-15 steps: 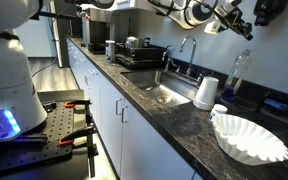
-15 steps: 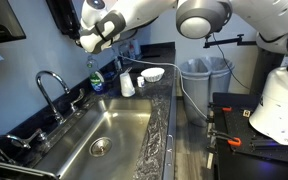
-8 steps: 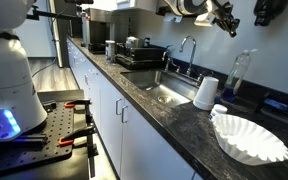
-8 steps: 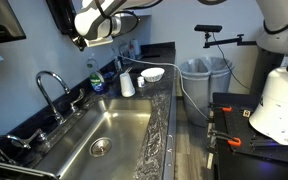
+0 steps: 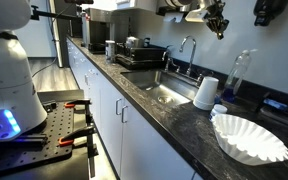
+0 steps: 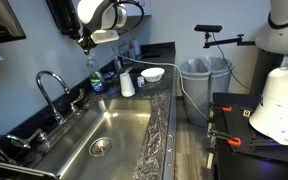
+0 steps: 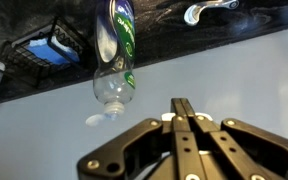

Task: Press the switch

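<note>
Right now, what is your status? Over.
Gripper shut, empty, high by the wall. Switch not in view. Plastic bottle near the fingertips.

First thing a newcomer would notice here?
The gripper hangs high by the wall above the counter, its fingers closed together in the wrist view. Next comes the big white stack of coffee filters at the near end of the counter, then the steel sink with its curved faucet.

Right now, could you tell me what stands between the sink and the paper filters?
A white cup stands between the sink and the paper filters; both exterior views show it.
</note>
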